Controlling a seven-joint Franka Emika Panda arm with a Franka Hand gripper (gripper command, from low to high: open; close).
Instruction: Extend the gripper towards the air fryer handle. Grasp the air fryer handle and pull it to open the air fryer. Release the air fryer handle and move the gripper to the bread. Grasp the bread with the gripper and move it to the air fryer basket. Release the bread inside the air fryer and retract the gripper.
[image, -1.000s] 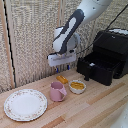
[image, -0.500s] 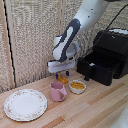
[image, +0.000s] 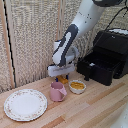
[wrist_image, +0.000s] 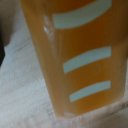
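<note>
The gripper (image: 62, 76) is low over the table, just behind the pink mug, with its white block above the bread (image: 63, 79). The small orange-yellow bread sits between the short dark fingers, and the jaws look open around it. In the wrist view the bread (wrist_image: 80, 55) fills the picture, orange with pale stripes, lying on light wood. The black air fryer (image: 116, 47) stands at the exterior view's right. Its basket (image: 97, 67) is pulled out, with the handle (image: 86, 72) on its front face.
A pink mug (image: 57, 91) and a small white bowl of yellow food (image: 77, 86) stand just in front of the gripper. A floral plate (image: 25, 104) lies at the exterior view's left. A woven screen backs the table.
The gripper has come almost straight down, onto the bread. The air fryer basket stays pulled out.
</note>
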